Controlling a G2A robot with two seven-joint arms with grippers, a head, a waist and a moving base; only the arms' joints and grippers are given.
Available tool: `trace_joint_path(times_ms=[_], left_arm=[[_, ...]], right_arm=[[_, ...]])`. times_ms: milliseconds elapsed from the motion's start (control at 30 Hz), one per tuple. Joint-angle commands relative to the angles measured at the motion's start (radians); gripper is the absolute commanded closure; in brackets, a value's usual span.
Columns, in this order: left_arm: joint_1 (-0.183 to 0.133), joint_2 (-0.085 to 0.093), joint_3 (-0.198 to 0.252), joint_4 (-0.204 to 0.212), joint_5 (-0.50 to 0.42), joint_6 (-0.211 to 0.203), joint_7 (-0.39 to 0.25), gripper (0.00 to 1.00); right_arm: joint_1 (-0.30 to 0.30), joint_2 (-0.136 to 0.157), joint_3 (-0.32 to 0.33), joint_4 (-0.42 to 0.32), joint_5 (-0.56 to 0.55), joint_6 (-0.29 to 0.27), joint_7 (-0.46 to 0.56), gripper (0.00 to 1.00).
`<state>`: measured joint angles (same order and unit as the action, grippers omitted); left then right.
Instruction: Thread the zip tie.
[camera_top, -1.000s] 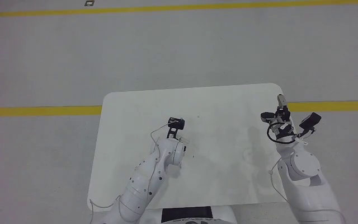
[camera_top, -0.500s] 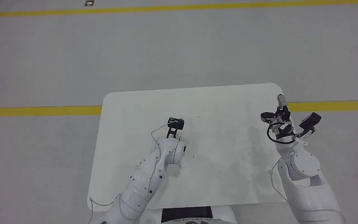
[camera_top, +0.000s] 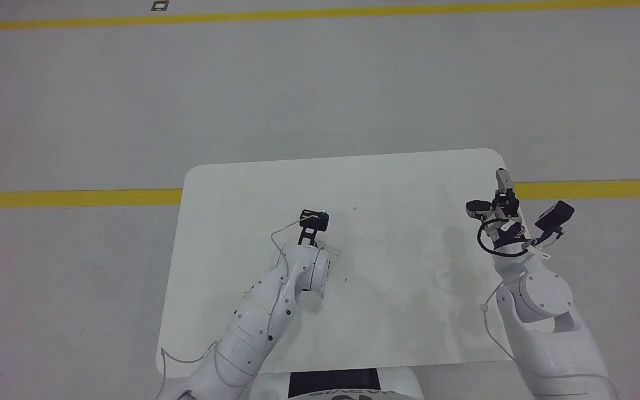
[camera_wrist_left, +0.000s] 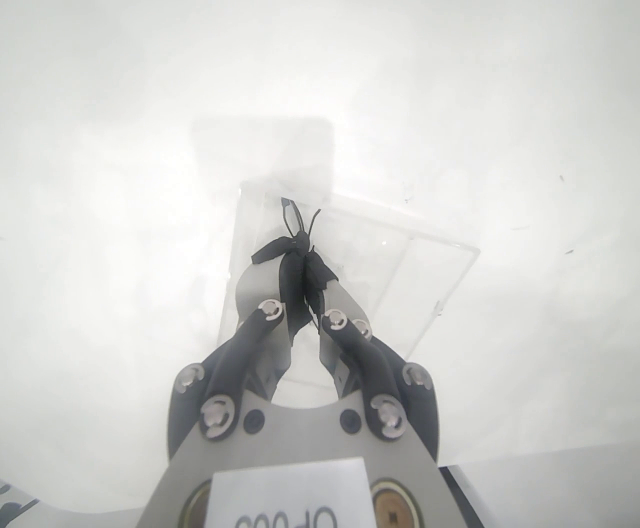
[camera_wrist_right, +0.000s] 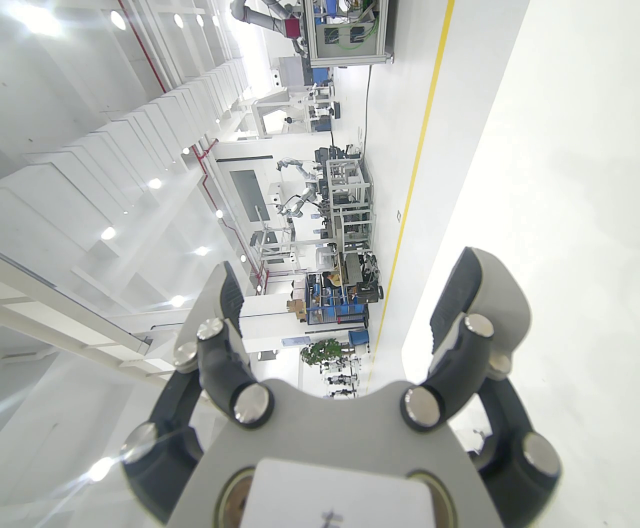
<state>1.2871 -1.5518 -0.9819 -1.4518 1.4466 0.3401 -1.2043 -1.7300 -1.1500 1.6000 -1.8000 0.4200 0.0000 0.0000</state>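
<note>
Left arm has shifted slightly at the elbow; right arm unchanged. Left gripper (camera_wrist_left: 301, 252) is pinched on the thin black plastic zip tie (camera_wrist_left: 294, 220), over a clear plastic box (camera_wrist_left: 425, 280). Right gripper (camera_wrist_right: 345, 295) is spread wide, empty. The tie is judged light, springy and slippery; grasp near the tip.

place: factory hall | evidence: yellow floor lines (camera_top: 90, 197), machine racks (camera_wrist_right: 345, 200), robot arms (camera_wrist_right: 300, 192)

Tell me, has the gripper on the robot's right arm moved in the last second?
No. The right gripper holds the same spot beside the table's right edge, level with the yellow floor line, as in both earlier top views.
</note>
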Motion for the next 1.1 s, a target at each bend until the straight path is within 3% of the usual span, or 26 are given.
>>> trace_joint_path(times_ms=[0, 133, 600, 1067], left_arm=[[0.000, 0.000, 0.000, 0.001, 0.000, 0.000, 0.000, 1.00], [0.009, 0.002, -0.003, -0.026, 0.008, 0.000, -0.002, 1.00], [0.099, 0.022, -0.018, -0.204, 0.057, -0.013, -0.017, 1.00], [0.132, 0.038, -0.039, -0.267, 0.037, -0.079, 0.022, 1.00]], right_arm=[[0.000, 0.000, 0.000, 0.000, 0.000, 0.000, 0.000, 0.00], [0.000, 0.000, 0.000, 0.000, 0.000, 0.000, 0.000, 0.00], [0.000, 0.000, 0.000, 0.000, 0.000, 0.000, 0.000, 0.00], [0.000, 0.000, 0.000, 0.000, 0.000, 0.000, 0.000, 0.00]])
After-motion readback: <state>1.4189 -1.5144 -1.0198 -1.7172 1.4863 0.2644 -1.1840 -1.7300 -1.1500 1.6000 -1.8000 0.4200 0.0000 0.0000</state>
